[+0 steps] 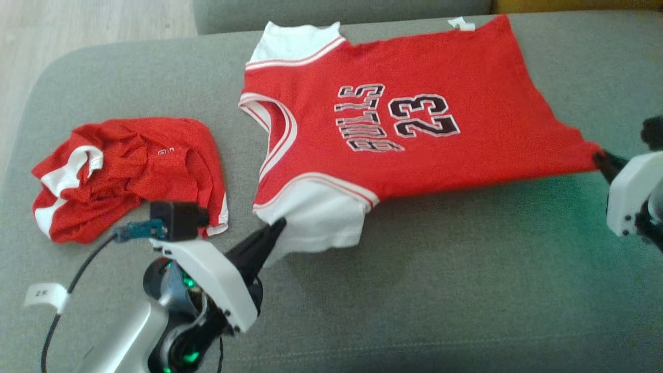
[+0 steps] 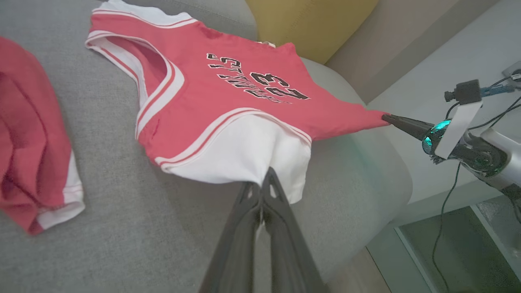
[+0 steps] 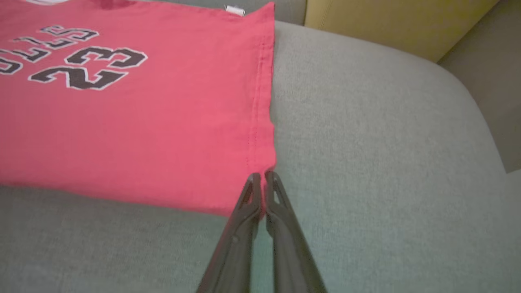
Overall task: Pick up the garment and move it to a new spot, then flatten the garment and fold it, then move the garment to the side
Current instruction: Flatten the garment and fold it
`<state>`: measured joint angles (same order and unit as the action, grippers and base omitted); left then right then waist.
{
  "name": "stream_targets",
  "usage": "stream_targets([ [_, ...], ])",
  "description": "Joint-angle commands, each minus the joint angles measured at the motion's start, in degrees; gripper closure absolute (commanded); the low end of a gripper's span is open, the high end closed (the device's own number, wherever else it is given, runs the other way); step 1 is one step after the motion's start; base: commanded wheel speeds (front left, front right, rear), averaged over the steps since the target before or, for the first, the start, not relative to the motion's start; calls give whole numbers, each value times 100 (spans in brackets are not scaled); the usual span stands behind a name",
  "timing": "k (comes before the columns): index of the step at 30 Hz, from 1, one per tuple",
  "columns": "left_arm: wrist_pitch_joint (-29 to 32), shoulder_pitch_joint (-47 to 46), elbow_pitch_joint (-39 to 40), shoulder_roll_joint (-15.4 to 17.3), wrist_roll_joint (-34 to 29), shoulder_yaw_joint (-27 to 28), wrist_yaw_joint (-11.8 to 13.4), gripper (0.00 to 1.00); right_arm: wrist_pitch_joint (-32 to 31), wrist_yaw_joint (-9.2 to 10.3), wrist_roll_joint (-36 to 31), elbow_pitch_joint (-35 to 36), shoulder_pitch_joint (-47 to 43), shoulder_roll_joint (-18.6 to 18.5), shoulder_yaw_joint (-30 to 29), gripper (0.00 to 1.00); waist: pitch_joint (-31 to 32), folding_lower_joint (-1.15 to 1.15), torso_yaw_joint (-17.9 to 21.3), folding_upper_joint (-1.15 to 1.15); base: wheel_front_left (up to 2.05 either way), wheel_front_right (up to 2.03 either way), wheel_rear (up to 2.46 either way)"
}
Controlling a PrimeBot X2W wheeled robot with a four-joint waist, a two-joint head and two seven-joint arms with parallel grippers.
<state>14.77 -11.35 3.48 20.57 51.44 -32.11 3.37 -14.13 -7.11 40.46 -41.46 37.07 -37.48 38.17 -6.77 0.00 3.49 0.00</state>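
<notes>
A red jersey (image 1: 414, 124) with white sleeves and the number 23 lies spread on the grey sofa seat (image 1: 414, 290), collar to the left. My left gripper (image 1: 277, 226) is shut on the near white sleeve (image 2: 244, 150), lifting its edge; its tips (image 2: 262, 181) pinch the cloth in the left wrist view. My right gripper (image 1: 601, 158) is shut on the jersey's near bottom corner, pulling it taut to the right. In the right wrist view that gripper (image 3: 262, 179) pinches the hem corner of the jersey (image 3: 142, 122).
A second red and white garment (image 1: 129, 176) lies crumpled at the seat's left. A yellow cushion (image 2: 305, 24) stands behind the sofa. The seat's rounded right end (image 2: 390, 179) drops off to the floor. Wooden floor (image 1: 77, 26) shows at far left.
</notes>
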Motion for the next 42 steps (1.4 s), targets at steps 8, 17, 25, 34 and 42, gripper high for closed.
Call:
stream_targets([
  [8, 509, 187, 807, 453, 278, 157, 164, 100, -833, -37, 379, 728, -586, -611, -114, 100, 201, 0, 56, 0, 0, 0, 0],
  [17, 608, 43, 855, 499, 180, 119, 226, 100, -1097, -37, 185, 1126, -642, -554, -519, 100, 69, 0, 109, 0, 0, 0, 0],
  [25, 722, -524, 602, 522, -77, 43, 137, 100, -1293, -37, -119, 1272, -385, -328, -913, 100, -260, 0, 153, 0, 0, 0, 0],
  [34, 854, -1446, -43, 382, -191, 71, -17, 100, -1383, -37, -508, 1077, 177, -15, -1136, 100, -764, 0, 153, 0, 0, 0, 0],
  [42, 861, -2125, -678, 260, -267, 94, -175, 100, -1320, -37, -711, 664, 643, 194, -1095, 100, -1091, 0, 136, 0, 0, 0, 0],
])
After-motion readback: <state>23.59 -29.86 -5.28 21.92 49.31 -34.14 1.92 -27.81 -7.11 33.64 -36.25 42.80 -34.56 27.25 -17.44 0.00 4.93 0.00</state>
